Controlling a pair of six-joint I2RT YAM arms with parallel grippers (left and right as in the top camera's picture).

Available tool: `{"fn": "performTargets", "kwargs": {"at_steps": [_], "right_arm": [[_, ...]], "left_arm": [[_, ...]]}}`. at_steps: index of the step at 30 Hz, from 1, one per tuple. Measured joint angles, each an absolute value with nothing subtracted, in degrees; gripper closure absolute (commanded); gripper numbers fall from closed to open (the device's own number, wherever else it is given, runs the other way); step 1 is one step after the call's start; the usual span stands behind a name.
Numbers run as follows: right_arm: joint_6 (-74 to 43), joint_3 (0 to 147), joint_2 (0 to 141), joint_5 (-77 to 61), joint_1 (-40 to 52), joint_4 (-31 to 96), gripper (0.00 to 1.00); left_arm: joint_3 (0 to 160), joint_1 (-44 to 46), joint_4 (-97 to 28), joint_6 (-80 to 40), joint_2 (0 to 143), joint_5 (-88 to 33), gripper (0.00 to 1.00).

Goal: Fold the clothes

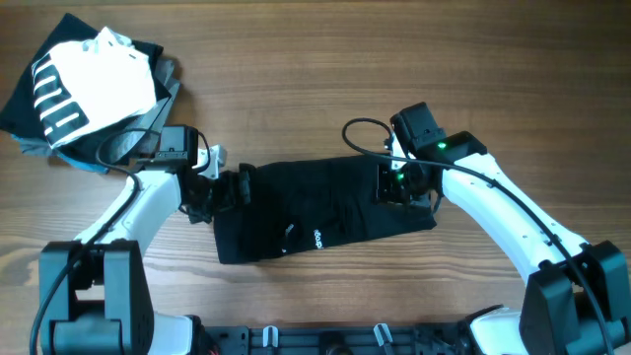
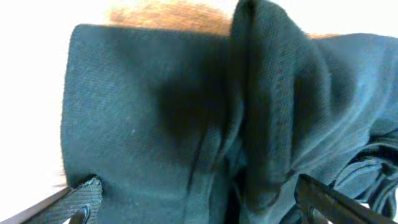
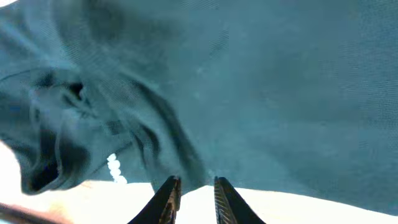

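The black T-shirt (image 1: 325, 212) lies partly folded as a wide band across the middle of the table, with tiny white lettering (image 1: 317, 237) near its front edge. My left gripper (image 1: 222, 189) is at the shirt's left end. In the left wrist view its jaws (image 2: 196, 193) are wide open with bunched black fabric (image 2: 143, 106) between them. My right gripper (image 1: 394, 182) is at the shirt's right end. In the right wrist view its fingers (image 3: 193, 182) are nearly together, above the fabric's (image 3: 280, 93) edge.
A pile of other clothes (image 1: 89, 89), white and black with stripes, sits at the table's far left corner. Bare wooden table (image 1: 315, 69) surrounds the shirt. The arms' bases stand at the front edge.
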State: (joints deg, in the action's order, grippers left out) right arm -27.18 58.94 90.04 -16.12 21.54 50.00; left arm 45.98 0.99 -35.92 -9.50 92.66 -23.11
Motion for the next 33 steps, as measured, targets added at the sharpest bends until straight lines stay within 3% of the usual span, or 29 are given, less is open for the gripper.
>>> {"fn": "performTargets", "kwargs": {"at_steps": [7,9,18,20,23,28,33], "right_arm": [[-28.25,56.6,92.18,-11.29,21.54,48.49,0.76],[-28.38,54.94,95.66,-10.41,21.54,47.05,0.76],[-28.45,55.35,100.95,-10.22,21.54,46.68,0.76],[-28.47,55.37,100.95,-10.22,21.54,46.68,0.77],[-28.47,55.37,100.97,-10.22,21.54,46.68,0.77],[-28.45,55.48,101.06,-10.07,21.32,47.2,0.85],[-27.75,56.03,101.32,-10.55,21.43,50.68,0.87]], "left_arm": [[47.11,3.73,-33.76,-3.46,96.64,-32.99,0.2],[47.09,3.92,-33.58,-2.57,97.14,-34.54,0.28],[46.48,4.43,-33.01,0.6,97.73,-36.29,0.38],[46.13,5.74,-33.06,3.86,98.35,-38.22,0.52],[45.5,8.01,-33.21,8.21,99.11,-38.98,0.96],[44.77,10.31,-36.1,9.28,100.16,-38.94,0.96],[51.48,6.09,-56.49,3.42,99.33,-32.47,0.96]]}}
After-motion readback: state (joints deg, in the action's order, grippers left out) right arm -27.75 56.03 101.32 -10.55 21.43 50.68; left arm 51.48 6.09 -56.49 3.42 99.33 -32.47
